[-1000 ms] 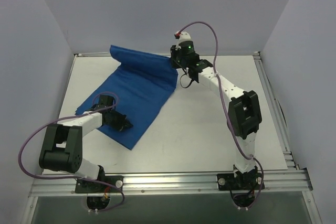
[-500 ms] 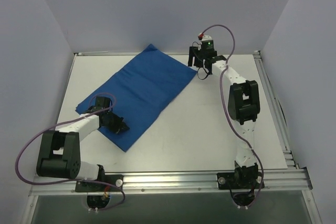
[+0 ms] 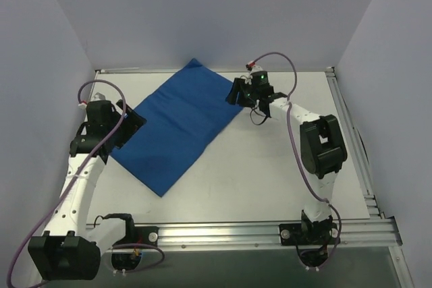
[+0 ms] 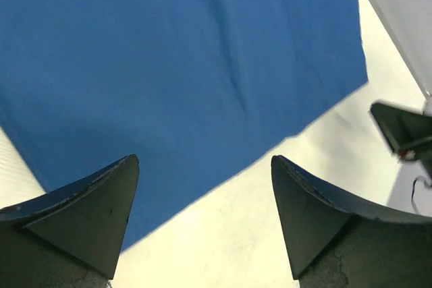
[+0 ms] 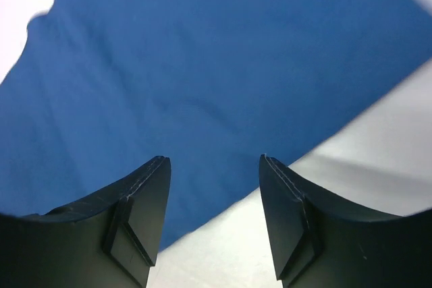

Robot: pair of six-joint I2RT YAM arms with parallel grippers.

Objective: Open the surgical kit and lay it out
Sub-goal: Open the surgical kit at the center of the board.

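Both arms have let go. The blue cloth wrap (image 3: 179,123) lies flat, long way 7 to 1 o'clock. Open, empty left gripper (image 3: 127,123) waits at its 9 o'clock edge, open, empty right gripper (image 3: 235,93) at 2 o'clock.

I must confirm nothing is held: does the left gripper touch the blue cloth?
Apart. The left wrist view shows the left gripper open and empty, with the blue cloth lying flat below it.
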